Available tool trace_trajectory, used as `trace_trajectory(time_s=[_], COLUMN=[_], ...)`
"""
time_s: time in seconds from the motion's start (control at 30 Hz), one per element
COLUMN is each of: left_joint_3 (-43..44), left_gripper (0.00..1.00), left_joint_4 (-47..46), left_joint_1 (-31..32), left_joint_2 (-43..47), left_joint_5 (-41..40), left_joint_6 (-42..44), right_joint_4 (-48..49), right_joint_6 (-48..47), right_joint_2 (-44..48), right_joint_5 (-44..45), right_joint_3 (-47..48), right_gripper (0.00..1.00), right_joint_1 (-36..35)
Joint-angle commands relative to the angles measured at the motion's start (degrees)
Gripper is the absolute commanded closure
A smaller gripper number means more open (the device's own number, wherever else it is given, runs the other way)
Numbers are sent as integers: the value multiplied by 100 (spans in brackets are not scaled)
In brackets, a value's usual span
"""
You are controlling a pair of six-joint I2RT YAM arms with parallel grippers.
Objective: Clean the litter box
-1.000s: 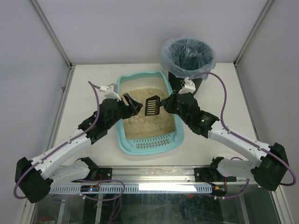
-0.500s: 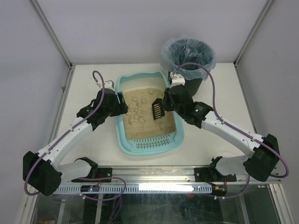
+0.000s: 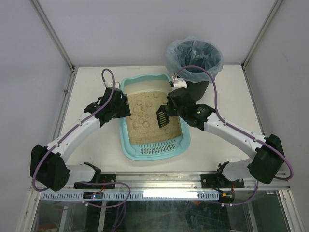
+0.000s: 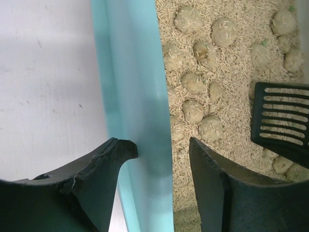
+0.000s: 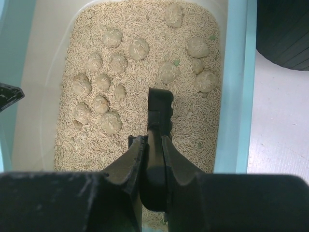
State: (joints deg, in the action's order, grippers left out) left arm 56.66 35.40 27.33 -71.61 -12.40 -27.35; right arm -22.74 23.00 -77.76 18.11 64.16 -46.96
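The light teal litter box (image 3: 124,141) lies mid-table, holding beige litter with several round clumps (image 3: 141,115). My left gripper (image 3: 124,105) is open and straddles the box's left rim (image 4: 140,72): one finger (image 4: 116,154) touches the outside, the other (image 4: 207,169) hangs inside over the litter, a small gap from the rim. My right gripper (image 3: 170,108) is shut on the handle of the black slotted scoop (image 3: 161,117). The scoop (image 5: 159,108) points down over the litter at the box's right side, near its right wall (image 5: 236,96). The scoop's blade also shows in the left wrist view (image 4: 282,118).
A black round bin (image 3: 194,58) with a bluish bag liner stands at the back right, just behind the box; its side shows in the right wrist view (image 5: 285,29). The slotted strip (image 3: 155,151) is at the box's near end. Frame posts stand at the table corners.
My left gripper has moved from over the litter out to the box's left rim. My right gripper has carried the scoop slightly forward and tilted it down toward the litter.
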Motion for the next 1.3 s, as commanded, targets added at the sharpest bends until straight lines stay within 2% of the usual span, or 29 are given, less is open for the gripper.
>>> trace_trajectory(time_s=[0.0,0.07,0.2,0.3,0.43,0.73,0.87,1.03,1.27], left_joint_3=[475,641,793,837,821,961,874,665,480], left_gripper=[42,42,34,33,40,57,57,52,50], left_joint_4=[-22,121,233,270,33,-85,-211,-383,-580], left_joint_1=[-81,-123,-217,-219,-217,-217,-216,-220,-219], left_joint_2=[-245,-240,-127,-203,-411,-872,-898,-872,-929], left_joint_5=[-225,-507,-802,-728,78,398,446,414,883], left_joint_6=[261,367,437,491,613,920,1101,1299,1374], right_joint_4=[210,223,278,287,323,285,95,-384,-1105], right_joint_6=[47,46,39,51,81,330,432,294,113], right_joint_2=[40,70,91,68,50,-23,-119,-392,-938], right_joint_5=[-106,-96,-94,-166,-226,77,402,884,1307], right_joint_3=[223,192,97,82,53,117,351,846,1527], right_gripper=[100,100,100,100,100,100,100,100,100], right_joint_1=[12,13,13,17,20,52,127,130,121])
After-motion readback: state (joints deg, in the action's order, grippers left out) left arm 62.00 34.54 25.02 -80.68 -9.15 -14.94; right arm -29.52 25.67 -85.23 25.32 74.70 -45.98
